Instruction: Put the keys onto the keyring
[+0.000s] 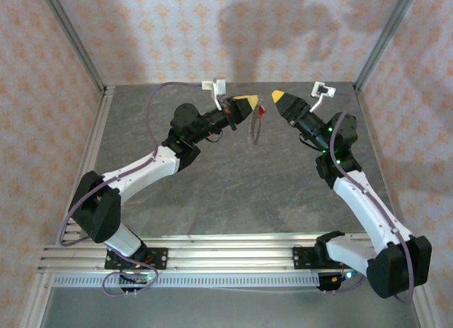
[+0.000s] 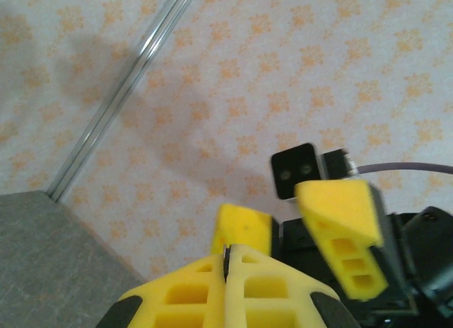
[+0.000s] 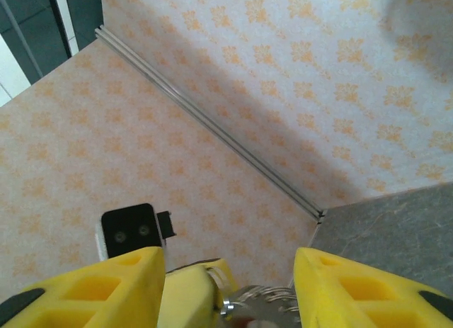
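Left gripper (image 1: 253,100) pinches keyring (image 1: 253,129) (long axis hanging down).

Fingers (image 3: 92,285) of the right gripper (image 3: 228,261) are showing matt yellow plastic, the keyring (image 3: 263,295) is glinting as coiled bare metal, and ribbed metal rails (image 1: 212,246) are shining softly against a matt, stone-grey table (image 1: 233,193) and dull patterned wall covering (image 1: 177,30).
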You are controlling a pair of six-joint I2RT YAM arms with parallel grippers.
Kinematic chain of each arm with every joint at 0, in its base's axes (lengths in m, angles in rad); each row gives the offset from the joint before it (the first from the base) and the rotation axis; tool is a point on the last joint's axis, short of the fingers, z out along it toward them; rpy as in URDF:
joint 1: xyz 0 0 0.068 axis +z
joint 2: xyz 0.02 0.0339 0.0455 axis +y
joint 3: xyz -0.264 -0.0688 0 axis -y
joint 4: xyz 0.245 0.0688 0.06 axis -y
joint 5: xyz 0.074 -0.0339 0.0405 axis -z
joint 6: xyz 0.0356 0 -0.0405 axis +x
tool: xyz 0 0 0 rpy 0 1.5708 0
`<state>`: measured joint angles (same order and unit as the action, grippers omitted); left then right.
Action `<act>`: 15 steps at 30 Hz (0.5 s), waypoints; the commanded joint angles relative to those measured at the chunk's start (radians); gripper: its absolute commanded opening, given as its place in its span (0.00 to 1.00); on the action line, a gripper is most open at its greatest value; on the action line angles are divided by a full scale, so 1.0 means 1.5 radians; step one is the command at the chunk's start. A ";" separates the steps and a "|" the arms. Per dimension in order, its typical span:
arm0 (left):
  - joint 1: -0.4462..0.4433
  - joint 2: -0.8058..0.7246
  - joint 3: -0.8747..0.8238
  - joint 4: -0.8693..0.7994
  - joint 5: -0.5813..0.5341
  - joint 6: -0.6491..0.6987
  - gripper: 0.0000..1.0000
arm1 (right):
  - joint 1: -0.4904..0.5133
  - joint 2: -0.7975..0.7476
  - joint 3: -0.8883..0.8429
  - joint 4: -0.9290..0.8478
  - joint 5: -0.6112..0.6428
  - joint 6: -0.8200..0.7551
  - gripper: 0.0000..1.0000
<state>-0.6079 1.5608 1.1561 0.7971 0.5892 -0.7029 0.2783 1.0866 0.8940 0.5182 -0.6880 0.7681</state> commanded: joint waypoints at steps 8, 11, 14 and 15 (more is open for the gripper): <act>0.002 0.013 -0.004 0.073 0.002 -0.048 0.00 | -0.002 0.044 -0.021 0.141 -0.049 0.057 0.49; 0.001 0.012 -0.003 0.071 0.002 -0.049 0.00 | 0.001 0.050 -0.020 0.154 -0.052 0.066 0.49; 0.001 0.012 -0.001 0.068 0.002 -0.049 0.00 | 0.006 0.061 -0.018 0.166 -0.053 0.071 0.48; 0.001 0.012 0.000 0.066 0.001 -0.050 0.00 | 0.010 0.061 -0.017 0.169 -0.053 0.073 0.48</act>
<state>-0.6079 1.5810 1.1545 0.8417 0.5900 -0.7631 0.2817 1.1690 0.8654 0.6872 -0.7410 0.8619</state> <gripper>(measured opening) 0.043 0.480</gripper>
